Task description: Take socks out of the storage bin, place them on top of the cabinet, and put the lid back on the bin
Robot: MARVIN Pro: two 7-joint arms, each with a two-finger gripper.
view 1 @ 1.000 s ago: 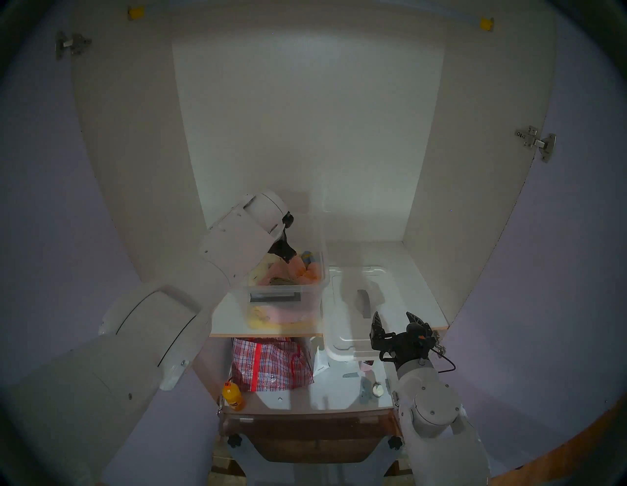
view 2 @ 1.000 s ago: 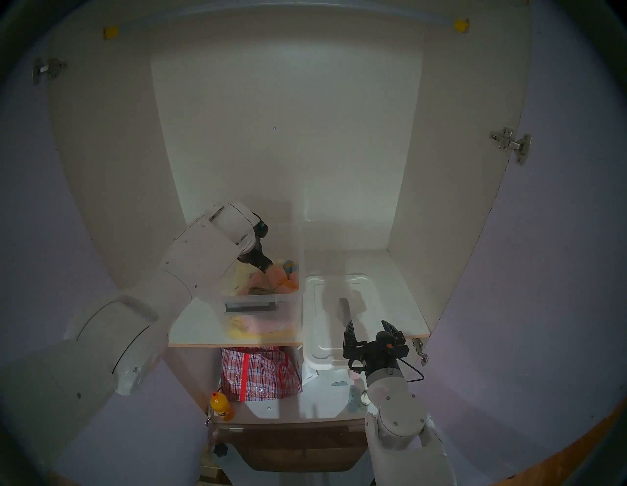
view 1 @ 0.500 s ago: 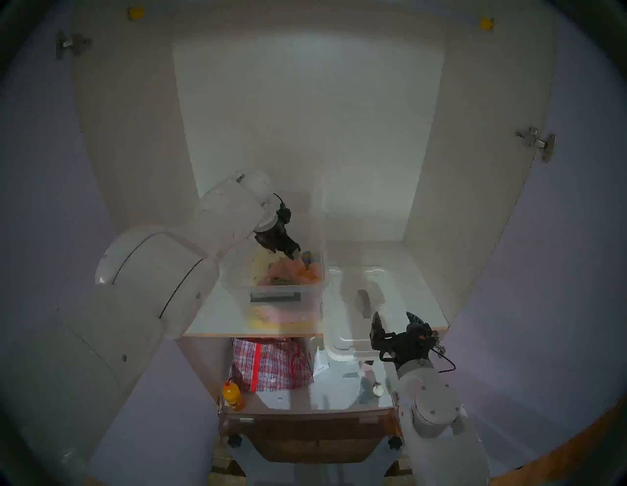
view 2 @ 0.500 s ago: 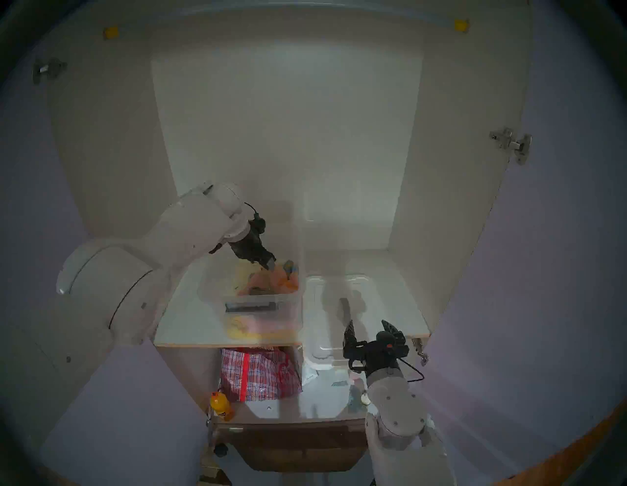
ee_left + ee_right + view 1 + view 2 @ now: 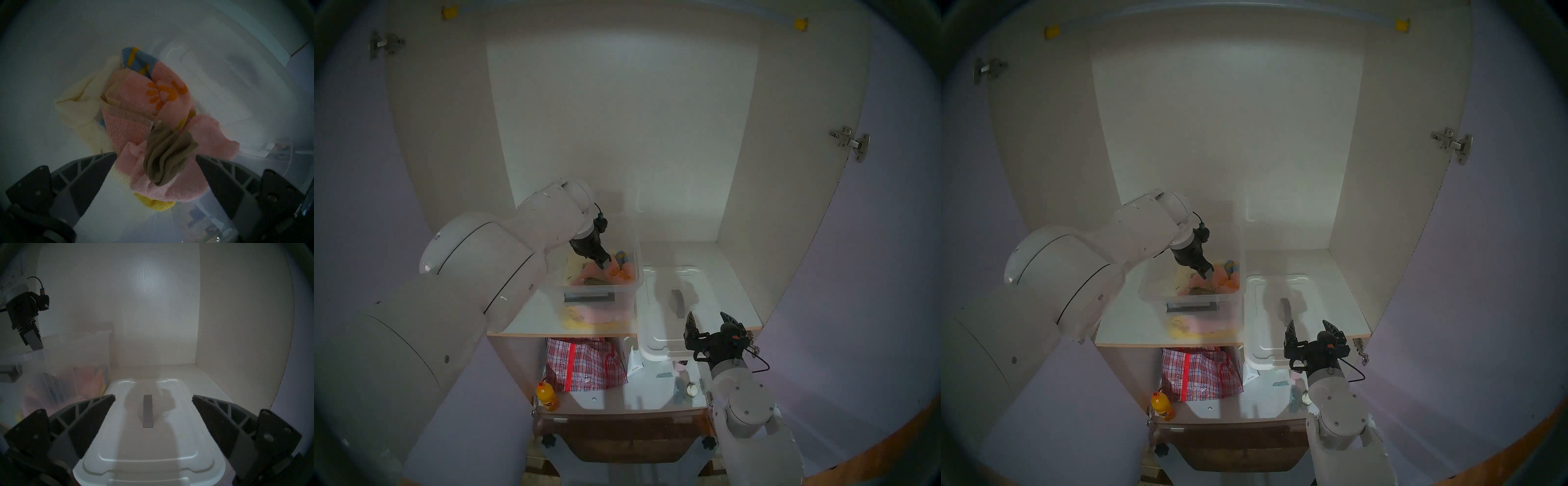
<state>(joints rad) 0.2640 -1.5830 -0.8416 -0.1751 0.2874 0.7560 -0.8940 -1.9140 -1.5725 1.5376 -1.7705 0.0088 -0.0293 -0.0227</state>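
Observation:
The clear storage bin stands lidless on the cabinet's white shelf board. Inside it, folded olive-tan socks lie on pink, yellow and blue cloths. My left gripper hangs open over the bin's cloths, pointing down, its fingers either side of the socks and apart from them. The white lid with its grey strip handle lies flat on the shelf right of the bin, its near end overhanging the edge. My right gripper stands open above the lid's near end, holding nothing.
Lilac doors stand open on both sides, with metal hinges. Below the shelf sit a red-checked woven bag, an orange bottle and small items. A dark brown wooden piece lies lower down.
My left arm has swung its elbow outward and the left gripper has turned and dropped a little lower into the bin. The right gripper and the lid have not moved.

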